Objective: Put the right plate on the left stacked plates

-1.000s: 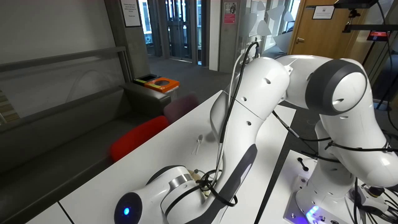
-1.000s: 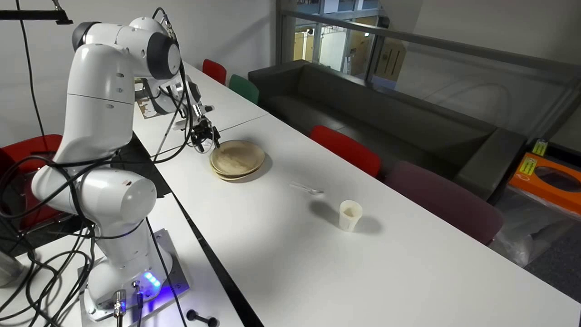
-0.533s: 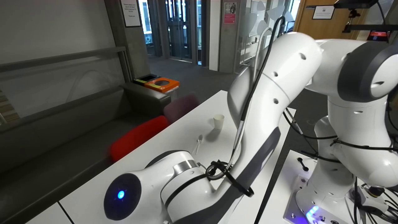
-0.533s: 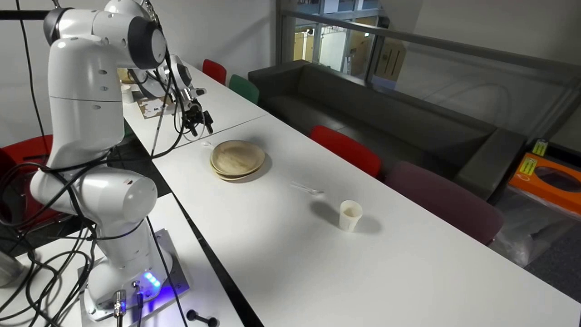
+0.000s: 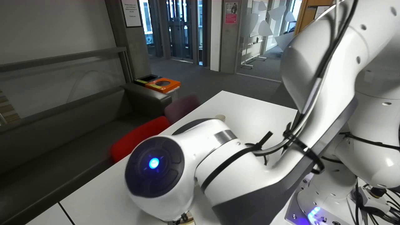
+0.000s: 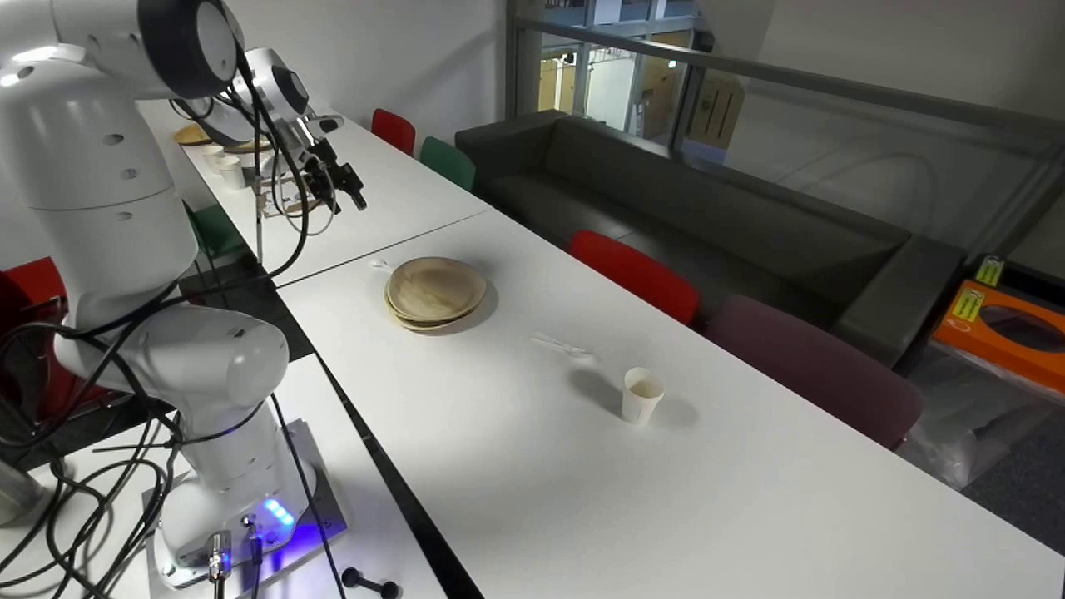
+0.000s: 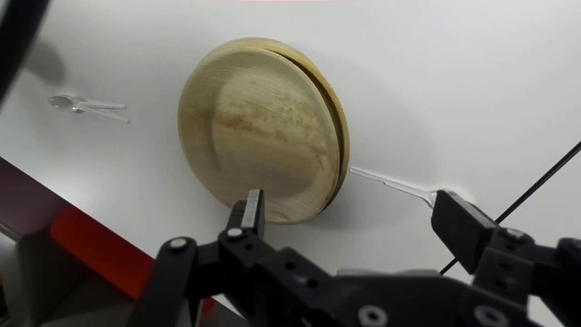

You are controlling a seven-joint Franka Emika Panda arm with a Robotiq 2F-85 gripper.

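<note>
The right plate (image 7: 268,131), pale-rimmed with a brown-stained inner face, lies on top of the left stacked plates (image 7: 345,141), set slightly off centre. The lower golden-brown rim shows along one side in the wrist view. In an exterior view the right plate (image 6: 437,289) also sits on the stack (image 6: 416,324), nearly level. My gripper (image 7: 348,199) is open, with nothing between its fingers. In an exterior view my gripper (image 6: 348,202) is above the table, apart from the plates. In an exterior view the arm hides the plates, apart from a sliver of rim (image 5: 187,222).
A clear plastic spoon (image 7: 395,185) lies beside the stack, its head partly behind a finger. More plastic cutlery (image 7: 86,105) lies on the opposite side. A white cup (image 6: 641,396) stands farther along the table. Other cups (image 6: 230,171) and a plate (image 6: 191,135) are at the far end.
My gripper has risen and drawn away from the plates, uncovering the spoon beside them. It stays empty. The plates have not moved.
</note>
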